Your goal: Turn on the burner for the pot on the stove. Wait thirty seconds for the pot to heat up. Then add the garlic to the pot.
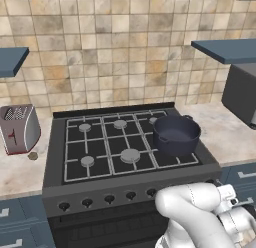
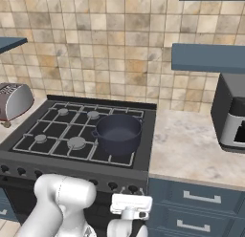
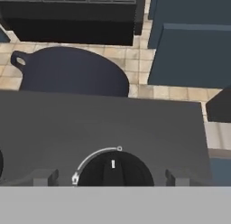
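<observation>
At the front edge of the stove [image 1: 125,142], low against the row of knobs, the gripper [image 3: 113,178] faces one knob [image 3: 113,169] squarely, its two dark fingertips [image 3: 43,177] standing wide on either side of the dial with nothing between them but the knob itself, which they do not yet pinch. The hand view looks up past the front panel to the pot [image 3: 72,76] directly above, which suggests this knob was chosen because it serves that burner. The dial's white mark points straight up, so the burner looks to be off.

The pot [image 1: 176,134] sits on the grate at the right side of the stove, toward the front, upright and seemingly empty. The garlic [image 1: 33,155] lies on the worktop at the stove's left, just in front of the silver toaster [image 1: 19,128], well apart from the pot; fetching it will mean crossing the whole cooktop.

The task looks to be at its very first step. Next, I judge, the fingers need to close on the dial and turn it along the white arc.
</observation>
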